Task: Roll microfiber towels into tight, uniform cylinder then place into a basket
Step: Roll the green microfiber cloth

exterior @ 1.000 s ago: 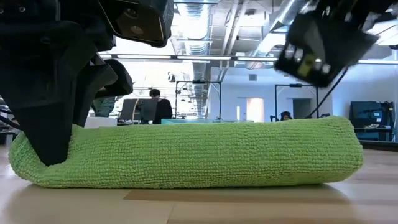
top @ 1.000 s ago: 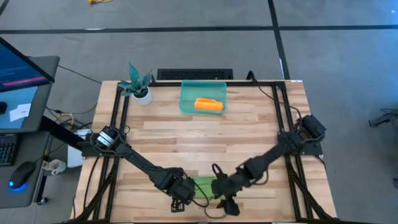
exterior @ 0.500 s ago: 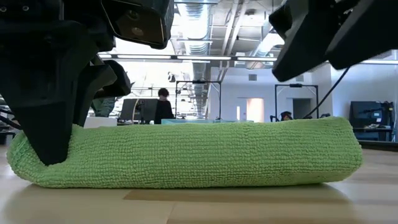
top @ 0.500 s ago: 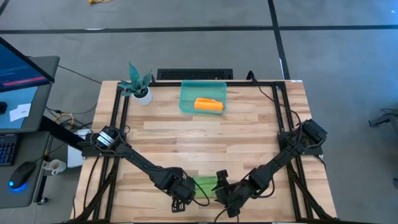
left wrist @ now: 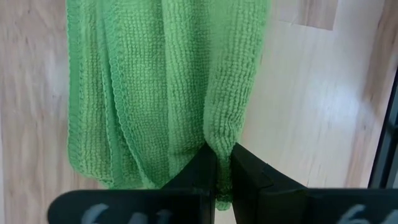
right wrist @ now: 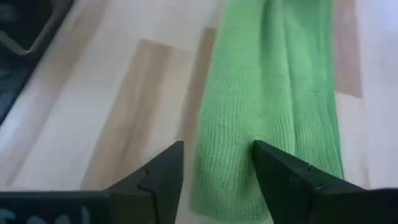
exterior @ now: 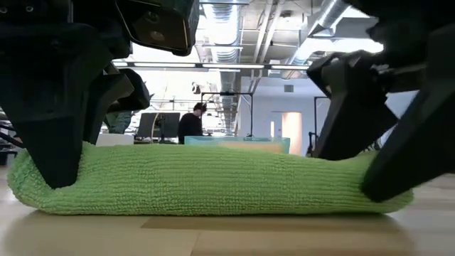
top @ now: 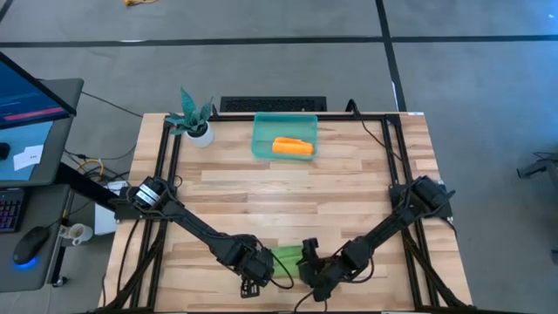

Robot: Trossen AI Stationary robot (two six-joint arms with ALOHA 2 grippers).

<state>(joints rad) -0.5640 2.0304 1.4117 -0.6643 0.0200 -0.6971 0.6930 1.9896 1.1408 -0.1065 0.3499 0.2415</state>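
A lime green microfiber towel (top: pixel 286 259), rolled into a long roll (exterior: pixel 213 181), lies on the wooden table near its front edge. My left gripper (left wrist: pixel 222 152) is shut on the roll's left end (exterior: pixel 43 181). My right gripper (right wrist: pixel 217 155) stands open, its fingers down at the roll's right end (exterior: pixel 377 192). At the far edge stands the teal basket (top: pixel 261 139). An orange-yellow rolled towel (top: pixel 293 146) lies in it. My left gripper pinches a fold of cloth at the roll's left end (left wrist: pixel 219 134) between its two fingers, coming steeply from above. The roll lies on the table. My right gripper comes slanting down from the table's right side. One finger (right wrist: pixel 286 180) lies over the cloth of the right end (right wrist: pixel 249 124); the other (right wrist: pixel 161 177) stands beside the roll's edge. The roll's top (exterior: pixel 348 165) sinks there.
A white pot with a teal plant (top: pixel 199 129) stands at the far left corner, a black keyboard (top: pixel 273 105) beyond the far edge. Black frame rails (top: pixel 166 174) run along both sides. Bare wood (top: pixel 288 201) lies between basket and roll. A person (exterior: pixel 192 126) shows in the room behind.
My right gripper has come down toward the roll's right end and rolled its wrist; its fingers, above the roll a second ago, now stand at that end, whose top has sunk. The rest of the roll has stayed in place.
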